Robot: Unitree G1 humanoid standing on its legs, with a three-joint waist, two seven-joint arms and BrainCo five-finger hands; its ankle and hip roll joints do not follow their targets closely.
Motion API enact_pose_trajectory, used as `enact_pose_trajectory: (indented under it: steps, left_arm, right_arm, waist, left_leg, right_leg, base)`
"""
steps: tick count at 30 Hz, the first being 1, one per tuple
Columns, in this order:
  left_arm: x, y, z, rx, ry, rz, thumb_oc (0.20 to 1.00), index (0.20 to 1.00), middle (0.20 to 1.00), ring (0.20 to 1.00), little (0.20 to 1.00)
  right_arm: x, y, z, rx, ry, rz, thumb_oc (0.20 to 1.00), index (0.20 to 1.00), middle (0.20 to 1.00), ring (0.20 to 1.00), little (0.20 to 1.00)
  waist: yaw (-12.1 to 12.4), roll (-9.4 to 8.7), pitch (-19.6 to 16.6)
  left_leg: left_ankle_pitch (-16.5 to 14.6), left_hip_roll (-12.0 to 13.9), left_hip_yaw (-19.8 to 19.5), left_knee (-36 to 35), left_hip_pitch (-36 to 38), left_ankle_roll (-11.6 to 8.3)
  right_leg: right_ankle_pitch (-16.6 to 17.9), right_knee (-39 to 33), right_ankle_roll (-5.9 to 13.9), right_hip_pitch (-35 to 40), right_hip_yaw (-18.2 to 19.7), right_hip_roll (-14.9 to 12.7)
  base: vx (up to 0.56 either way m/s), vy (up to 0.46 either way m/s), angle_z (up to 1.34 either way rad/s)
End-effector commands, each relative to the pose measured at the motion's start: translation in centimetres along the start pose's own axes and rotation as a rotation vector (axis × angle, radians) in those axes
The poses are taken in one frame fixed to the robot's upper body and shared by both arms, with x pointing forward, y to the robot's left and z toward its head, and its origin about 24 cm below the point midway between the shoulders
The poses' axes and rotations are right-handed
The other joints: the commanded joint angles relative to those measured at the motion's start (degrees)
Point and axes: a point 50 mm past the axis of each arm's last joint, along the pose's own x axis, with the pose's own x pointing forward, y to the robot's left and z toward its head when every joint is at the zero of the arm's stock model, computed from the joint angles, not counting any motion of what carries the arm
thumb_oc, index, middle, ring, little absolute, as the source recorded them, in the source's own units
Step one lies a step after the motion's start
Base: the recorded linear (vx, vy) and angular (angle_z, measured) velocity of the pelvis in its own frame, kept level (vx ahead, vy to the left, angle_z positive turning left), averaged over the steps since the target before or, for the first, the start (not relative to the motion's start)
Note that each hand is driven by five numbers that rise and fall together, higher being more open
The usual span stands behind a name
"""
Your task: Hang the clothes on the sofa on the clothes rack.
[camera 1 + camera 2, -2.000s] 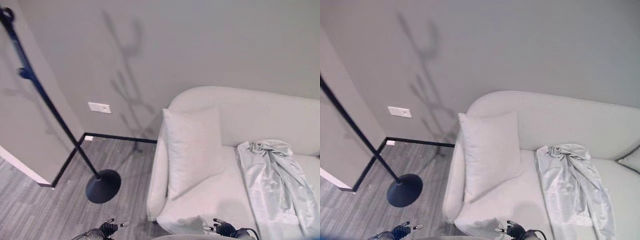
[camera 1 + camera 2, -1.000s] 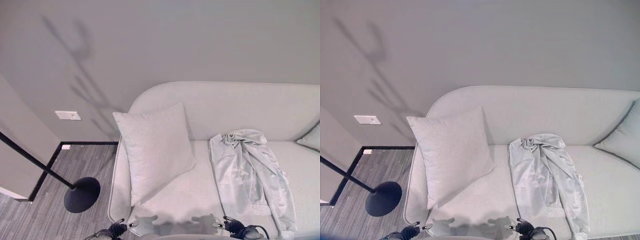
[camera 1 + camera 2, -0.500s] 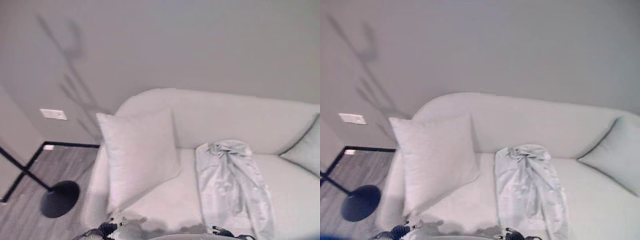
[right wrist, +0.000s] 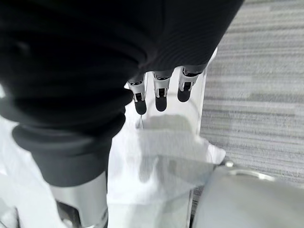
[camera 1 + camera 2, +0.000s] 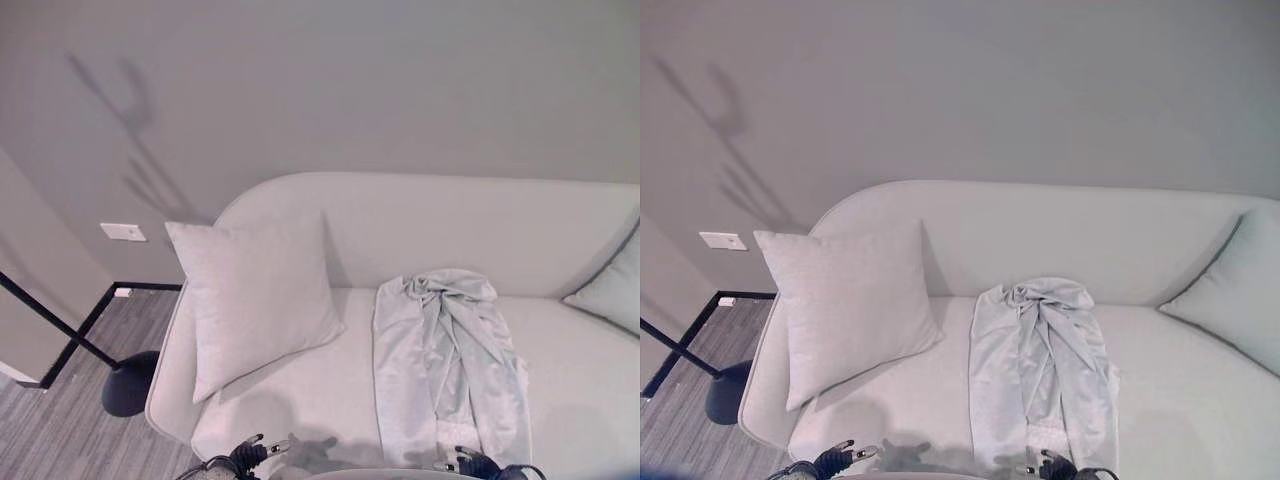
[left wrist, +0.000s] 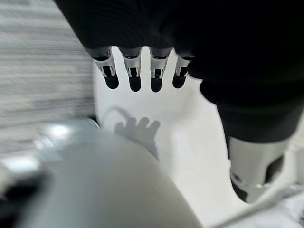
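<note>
The left hand (image 6: 156, 42) is covered on its back and wrist by a dark ribbed sleeve, from which a row of silver fingers (image 6: 134, 71) with dark tips is seen to extend. The thumb (image 6: 254, 166) is set apart (a silver cylinder with a dark tip). The right hand (image 4: 95, 61) is built alike: a dark ribbed cover, silver fingers (image 4: 161, 95) tipped in black, and a silver thumb (image 4: 80, 199) below a dark cuff.
</note>
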Motion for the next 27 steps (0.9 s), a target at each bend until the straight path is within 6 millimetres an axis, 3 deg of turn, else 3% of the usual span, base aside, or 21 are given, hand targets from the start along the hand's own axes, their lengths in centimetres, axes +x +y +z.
enact_pose_trajectory:
  steps: [1, 3, 7, 9, 11, 12, 15, 17, 18, 21, 22, 24, 27]
  left_arm:
    - [0.1, 2.1, 1.7, 0.018, -0.031, 0.060, 1.000, 1.000, 1.000, 1.000, 1.000]
    - [-0.1, 2.3, 0.9, 0.017, -0.002, 0.071, 1.000, 1.000, 1.000, 1.000, 1.000]
    - [-0.2, 2.6, 0.2, 0.009, 0.025, 0.084, 1.000, 1.000, 1.000, 1.000, 1.000]
    - [-0.2, 2.9, 0.4, 0.009, 0.023, 0.090, 1.000, 1.000, 1.000, 1.000, 1.000]
    - [-0.1, 2.9, 1.0, 0.031, 0.011, 0.091, 1.000, 1.000, 1.000, 1.000, 1.000]
    - [-0.1, 3.2, 1.6, 0.040, -0.007, 0.099, 1.000, 1.000, 1.000, 1.000, 1.000]
    - [-0.1, 3.5, 2.4, 0.044, -0.035, 0.107, 1.000, 1.000, 1.000, 1.000, 1.000]
    - [-0.1, 3.8, 3.5, 0.050, -0.074, 0.117, 1.000, 1.000, 1.000, 1.000, 1.000]
    - [-0.1, 3.9, 3.5, 0.046, -0.075, 0.119, 1.000, 1.000, 1.000, 1.000, 1.000]
    - [-0.1, 3.9, 3.3, 0.035, -0.070, 0.122, 1.000, 1.000, 1.000, 1.000, 1.000]
    - [-0.1, 3.7, 3.1, 0.018, -0.071, 0.121, 1.000, 1.000, 1.000, 1.000, 1.000]
    - [-0.1, 3.7, 2.9, 0.018, -0.064, 0.119, 1.000, 1.000, 1.000, 1.000, 1.000]
    - [0.0, 2.9, 2.0, -0.013, -0.039, 0.106, 1.000, 1.000, 1.000, 1.000, 1.000]
  right_arm:
    - [0.5, 0.6, 2.5, -0.011, -0.061, 0.021, 1.000, 1.000, 1.000, 1.000, 1.000]
    - [0.6, 1.1, 2.9, -0.034, -0.061, 0.040, 1.000, 1.000, 1.000, 1.000, 1.000]
    - [0.7, 1.5, 3.1, -0.050, -0.061, 0.057, 1.000, 1.000, 1.000, 1.000, 1.000]
    - [0.7, 1.1, 3.8, -0.062, -0.077, 0.057, 1.000, 1.000, 1.000, 1.000, 1.000]
    - [0.7, 0.9, 4.4, -0.068, -0.096, 0.058, 1.000, 1.000, 1.000, 1.000, 1.000]
    - [0.7, 0.9, 4.5, -0.064, -0.100, 0.054, 1.000, 1.000, 1.000, 1.000, 1.000]
    - [0.7, 0.8, 4.3, -0.053, -0.095, 0.045, 1.000, 1.000, 1.000, 1.000, 1.000]
    - [0.7, 1.0, 4.7, -0.042, -0.111, 0.043, 1.000, 1.000, 1.000, 1.000, 1.000]
    - [0.8, 1.2, 5.0, -0.045, -0.118, 0.050, 1.000, 1.000, 1.000, 1.000, 1.000]
    - [0.8, 1.7, 5.3, -0.053, -0.136, 0.065, 1.000, 1.000, 1.000, 1.000, 1.000]
    - [0.8, 2.2, 5.9, -0.058, -0.167, 0.081, 1.000, 1.000, 1.000, 1.000, 1.000]
    - [0.8, 2.4, 6.0, -0.056, -0.175, 0.088, 1.000, 1.000, 1.000, 1.000, 1.000]
    - [0.7, 2.8, 6.3, -0.079, -0.201, 0.105, 1.000, 1.000, 1.000, 1.000, 1.000]
  waist:
    - [1.90, 0.98, -0.64]
    - [3.00, 0.79, -1.38]
    - [3.27, -0.32, -2.62]
    - [2.22, 2.40, -1.21]
    - [0.98, 3.99, 0.26]
    - [0.99, 3.41, 0.61]
    - [1.23, 2.64, 0.55]
    - [1.30, 2.04, 0.29]
    - [1.29, 1.89, 0.25]
    - [1.18, 1.23, 0.13]
    - [0.71, 0.70, -0.05]
    - [0.68, 0.20, -0.14]
    - [0.79, -0.17, -0.73]
  left_leg:
    - [0.20, -3.21, 0.18, -3.08, -2.52, 2.33]
    - [0.16, -4.09, -1.60, -3.08, -2.66, 2.46]
    - [-0.40, -4.81, -1.44, -3.08, -2.29, 3.03]
    - [0.04, -2.27, -1.59, -3.08, -0.44, 3.32]
    - [0.40, -0.18, -1.76, -3.08, 1.00, 2.86]
    - [0.02, 0.36, -1.96, -3.08, 1.23, 2.59]
    - [-0.31, 0.53, -3.20, -3.08, 0.97, 2.45]
    - [-0.51, 1.77, -4.60, -3.08, 0.52, 2.04]
    - [-0.54, 2.51, -4.69, -3.08, 0.50, 1.88]
    - [-0.61, 3.94, -5.37, -3.08, 0.27, 1.70]
    - [-0.17, 6.27, -6.52, -3.08, 0.01, 1.56]
    - [-0.21, 7.11, -6.58, -3.08, -0.37, 1.63]
    - [1.38, 11.80, -6.69, -3.08, -2.69, 1.74]
  right_leg:
    - [-0.22, 0.56, 1.41, 2.72, 4.97, 1.45]
    - [0.19, 0.56, 1.31, 4.03, 4.90, 1.14]
    - [2.26, 2.35, 1.10, 6.21, 4.26, -0.31]
    - [1.61, 20.89, 2.40, -0.92, 4.83, 0.54]
    - [0.77, 26.61, 2.05, -3.47, 6.09, 0.90]
    - [0.50, 22.79, 1.11, -3.04, 5.60, -2.83]
    - [0.25, 16.04, 0.46, -1.59, 5.32, -6.19]
    - [0.84, 5.61, 0.82, -0.31, 6.16, -11.71]
    - [1.35, 3.47, 1.16, -0.27, 6.64, -13.11]
    - [1.84, 0.64, 1.86, -0.08, 8.88, -14.16]
    - [1.61, 0.56, 2.47, -0.79, 11.07, -12.90]
    - [0.89, 0.56, 2.47, -0.79, 10.42, -12.49]
    - [-0.44, 0.56, 2.88, -0.34, 8.91, -7.47]
  base:
    - [0.15, 0.060, 0.08]
    - [0.13, 0.056, -0.10]
    - [0.14, 0.122, -0.35]
    - [0.09, 0.204, -0.09]
    - [0.07, 0.002, -0.39]
    - [0.13, -0.188, -0.16]
    - [0.08, -0.166, 0.17]
    - [0.12, -0.348, 0.17]
    - [0.09, -0.260, 0.18]
    - [0.06, -0.369, 0.38]
    - [0.04, -0.623, 0.44]
    - [0.01, -0.450, 0.43]
    - [-0.02, -0.564, 0.35]
